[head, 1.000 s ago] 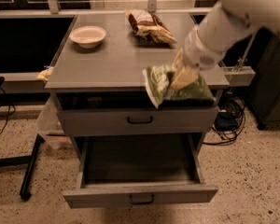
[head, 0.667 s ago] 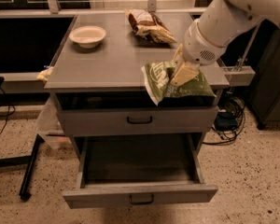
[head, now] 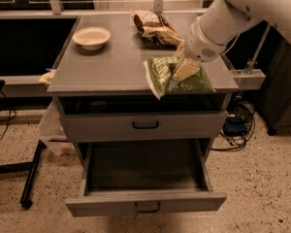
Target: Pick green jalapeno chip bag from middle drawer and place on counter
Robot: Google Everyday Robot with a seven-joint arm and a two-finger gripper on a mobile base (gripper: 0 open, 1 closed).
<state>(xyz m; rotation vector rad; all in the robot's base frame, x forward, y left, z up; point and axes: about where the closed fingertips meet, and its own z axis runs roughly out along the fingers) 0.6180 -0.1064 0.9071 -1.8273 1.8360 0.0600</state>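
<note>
The green jalapeno chip bag [head: 161,76] seems to be held over the 4 o'clock corner of the counter [head: 116,64], one edge poking past the front. The gripper [head: 186,69] is on top of it, fingers pinched on the bag. The middle drawer [head: 111,201] at 6 o'clock is open. I think this is the put-down step — next, let go and lift away.

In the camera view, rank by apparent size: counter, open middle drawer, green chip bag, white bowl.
1. counter
2. middle drawer, close behind; it is nearer the camera, so this order is unsure
3. green jalapeno chip bag, with the gripper on it at the counter's front right
4. white bowl
</note>
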